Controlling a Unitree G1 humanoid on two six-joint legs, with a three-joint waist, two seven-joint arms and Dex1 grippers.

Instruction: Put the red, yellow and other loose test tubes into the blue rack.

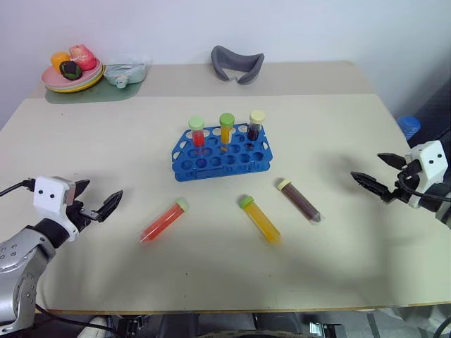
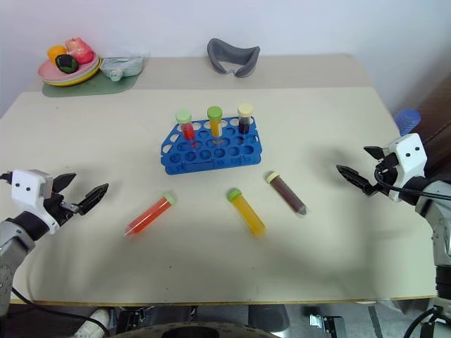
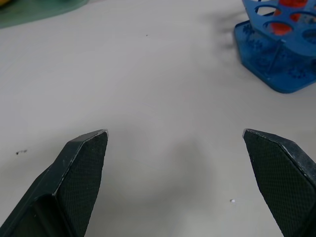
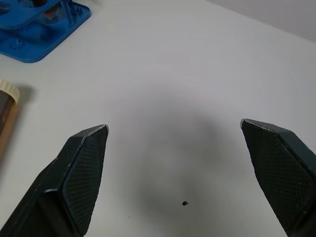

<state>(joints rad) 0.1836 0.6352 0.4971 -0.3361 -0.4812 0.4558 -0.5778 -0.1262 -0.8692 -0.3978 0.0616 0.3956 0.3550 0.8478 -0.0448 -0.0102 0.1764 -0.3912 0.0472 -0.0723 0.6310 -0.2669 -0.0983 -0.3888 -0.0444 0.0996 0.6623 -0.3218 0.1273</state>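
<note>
The blue rack (image 1: 222, 160) stands mid-table with three capped tubes upright in its back row: red (image 1: 196, 131), orange (image 1: 226, 127) and dark (image 1: 255, 124). In front of it three loose test tubes lie flat: red (image 1: 163, 220), yellow (image 1: 259, 220) and dark brown (image 1: 299, 201). My left gripper (image 1: 102, 190) hovers open left of the red tube, nothing between its fingers. Well right of the brown tube, my right gripper (image 1: 366, 166) is open and empty too. The left wrist view has the rack's corner (image 3: 281, 54). The right wrist view has the rack (image 4: 39, 29) and the brown tube's cap (image 4: 7, 94).
At the back left a plate of toy food (image 1: 70, 76) rests on a green mat beside a clear bag (image 1: 125, 72). A grey curved object (image 1: 237, 63) lies at the back centre. A blue item (image 1: 409, 125) sits beyond the table's right edge.
</note>
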